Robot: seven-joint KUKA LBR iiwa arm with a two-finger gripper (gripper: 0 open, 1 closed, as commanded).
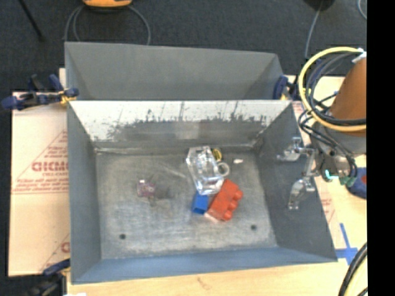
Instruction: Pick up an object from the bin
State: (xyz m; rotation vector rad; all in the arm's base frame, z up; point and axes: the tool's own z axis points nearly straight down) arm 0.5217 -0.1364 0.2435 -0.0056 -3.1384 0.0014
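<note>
A: Over the right wall of the bin (173,79), the gripper (295,175) hangs, fingers spread wide, nothing between them.

B: So it's empty-handed. Where's the nearest thing?

A: Off to its left in the view, near the middle of the floor. A red brick (226,200) is the closest piece, with bare floor between it and the gripper.

B: How does it lie?

A: On a slant, its long axis running from lower left to upper right. A blue brick (200,203) sits tight against its left end, and a clear cup (205,167) touches both from behind.

B: Crowded, then.

A: On that side, yes. The brick's right and front faces look free, so coming in from the gripper's side seems the open way. The cup is the likely snag if the fingers reach too far back.

B: Anything else in there?

A: A purple bit (147,190), alone, well apart on the left, farthest from the gripper.
</note>
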